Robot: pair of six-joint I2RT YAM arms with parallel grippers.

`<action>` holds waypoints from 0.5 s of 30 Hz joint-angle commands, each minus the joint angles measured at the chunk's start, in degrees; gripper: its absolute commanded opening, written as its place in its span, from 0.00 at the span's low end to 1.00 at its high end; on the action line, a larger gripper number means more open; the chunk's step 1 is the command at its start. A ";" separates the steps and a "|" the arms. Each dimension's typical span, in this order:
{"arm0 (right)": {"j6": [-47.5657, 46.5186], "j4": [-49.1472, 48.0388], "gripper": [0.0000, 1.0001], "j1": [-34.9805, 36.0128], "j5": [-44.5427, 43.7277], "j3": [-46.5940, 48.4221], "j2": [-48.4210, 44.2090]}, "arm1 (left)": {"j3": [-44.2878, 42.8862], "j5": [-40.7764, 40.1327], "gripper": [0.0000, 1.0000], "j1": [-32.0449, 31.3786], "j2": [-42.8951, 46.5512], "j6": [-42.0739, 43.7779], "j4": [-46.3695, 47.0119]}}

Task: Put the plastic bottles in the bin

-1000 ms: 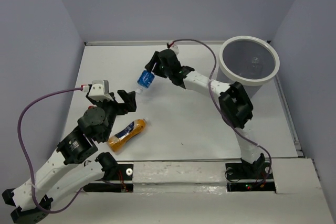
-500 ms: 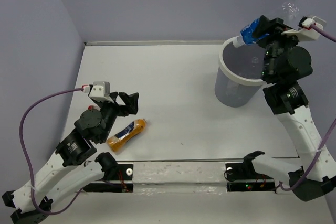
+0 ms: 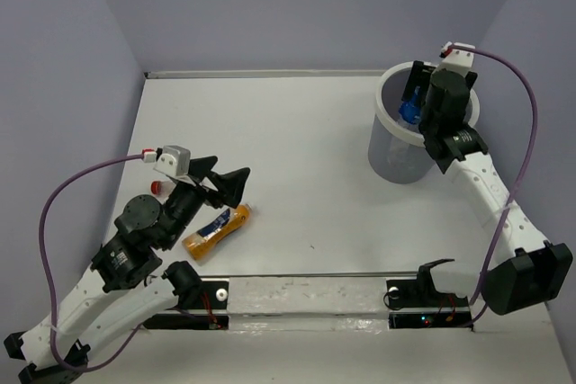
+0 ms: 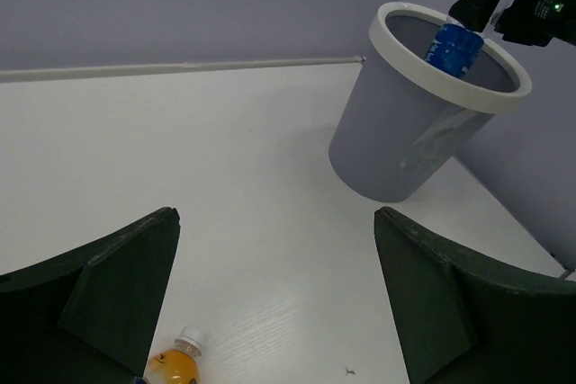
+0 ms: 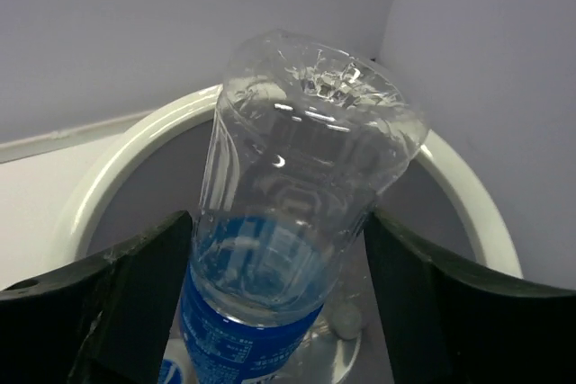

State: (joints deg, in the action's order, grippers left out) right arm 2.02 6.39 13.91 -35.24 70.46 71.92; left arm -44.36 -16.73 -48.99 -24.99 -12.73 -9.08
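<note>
The bin (image 3: 382,105) stands at the back right, and its white rim shows in the right wrist view (image 5: 117,168). My right gripper (image 3: 417,96) hangs over the bin's mouth, opening around a clear bottle with a blue label (image 5: 270,249), cap end down inside the rim. That bottle also shows in the left wrist view (image 4: 453,47). The orange-yellow bottle (image 3: 218,230) lies on the table at the front left, its white cap visible in the left wrist view (image 4: 184,345). My left gripper (image 3: 229,171) is open and empty high above the table.
A white cap (image 5: 345,319) of something lies at the bottom of the bin. A small red round thing (image 3: 158,188) shows beside the left arm. Grey walls close in the table at the back and both sides.
My right arm has swung from the table's middle to the bin with the blue-labelled bottle and lowered it into the mouth. My left gripper has tilted up.
</note>
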 commanded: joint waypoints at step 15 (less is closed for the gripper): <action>2.29 11.11 0.75 22.54 55.95 8.22 -0.04 | -4.95 -24.03 0.99 1.27 -10.60 -19.69 -7.70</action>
State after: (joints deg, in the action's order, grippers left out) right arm 8.45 18.68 27.42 2.33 80.86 66.94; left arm -46.04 -29.43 -48.27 -32.38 -22.59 -12.95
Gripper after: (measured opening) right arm 0.779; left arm 0.989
